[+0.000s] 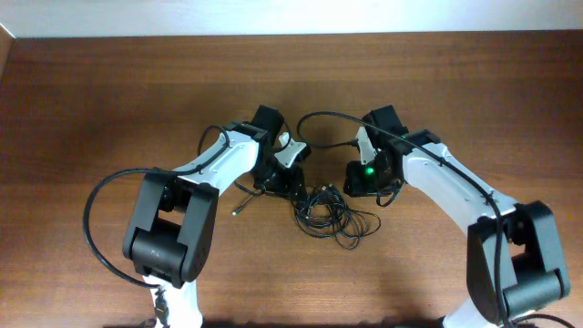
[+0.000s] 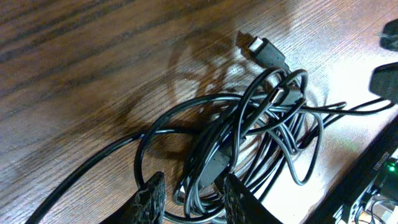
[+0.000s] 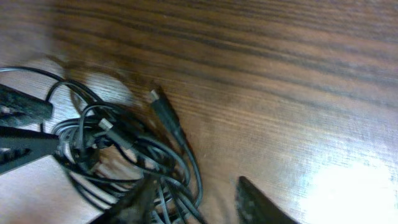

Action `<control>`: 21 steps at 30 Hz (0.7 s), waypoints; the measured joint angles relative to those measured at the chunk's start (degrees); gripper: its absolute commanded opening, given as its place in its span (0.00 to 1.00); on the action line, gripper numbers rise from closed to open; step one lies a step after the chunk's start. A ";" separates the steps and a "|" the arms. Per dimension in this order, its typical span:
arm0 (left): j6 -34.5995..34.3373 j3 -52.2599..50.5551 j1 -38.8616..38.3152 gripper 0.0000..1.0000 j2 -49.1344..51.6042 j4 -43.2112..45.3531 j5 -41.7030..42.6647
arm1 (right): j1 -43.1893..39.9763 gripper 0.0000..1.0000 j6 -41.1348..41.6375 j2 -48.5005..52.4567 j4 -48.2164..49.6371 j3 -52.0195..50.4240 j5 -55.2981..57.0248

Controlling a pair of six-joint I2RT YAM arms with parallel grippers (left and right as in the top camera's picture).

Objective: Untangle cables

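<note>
The cables [image 1: 326,211] are lying knotted on the worktop [image 1: 109,91] — left hand [image 2: 191,190] at ten o'clock, parted astride strands, right hand [image 3: 194,196] at two o'clock, parted, empty. Any lift is risking a snagged loop tightening the knot.

This looks like a robotics lab bench: a dark-brown wood-grain table top [image 1: 91,91] fills nearly the whole overhead view, with a pale plain strip [image 1: 273,16] along the top edge. A white-and-black jointed left robot arm [image 1: 214,164] reaches in from the lower left and a matching right robot arm [image 1: 446,182] from the lower right. A small green indicator light [image 1: 369,169] glows near the centre, above a tangle of thin black cables [image 1: 328,217].
</note>
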 measured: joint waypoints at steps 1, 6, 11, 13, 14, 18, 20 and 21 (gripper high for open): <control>-0.17 -0.04 0.00 0.27 0.07 0.46 0.00 | 0.13 0.48 -0.96 0.59 0.35 0.00 0.02; -0.44 -0.04 0.00 0.24 2.12 1.29 0.28 | 2.19 0.43 -4.13 2.69 2.32 0.00 0.00; -0.44 -0.04 0.00 0.19 2.14 0.96 0.26 | 4.55 0.39 -4.68 3.32 2.84 0.00 0.02; -0.48 -0.04 0.00 0.18 2.14 0.87 0.28 | 4.66 0.39 -4.83 4.24 2.93 0.00 0.02; -0.48 -0.09 -0.02 0.18 2.14 0.87 0.26 | 4.66 0.40 -4.85 4.85 3.21 0.00 0.02; -0.50 -1.27 0.00 0.15 2.14 1.11 0.26 | 4.66 0.10 -4.81 6.45 5.09 0.00 -0.02; -0.57 -1.40 -0.02 0.07 2.14 1.27 0.26 | 4.68 0.04 -4.70 6.51 6.36 0.04 -0.17; -0.44 -1.44 -0.02 0.00 2.14 1.33 0.24 | 4.63 0.04 -5.20 6.51 6.51 0.07 -0.83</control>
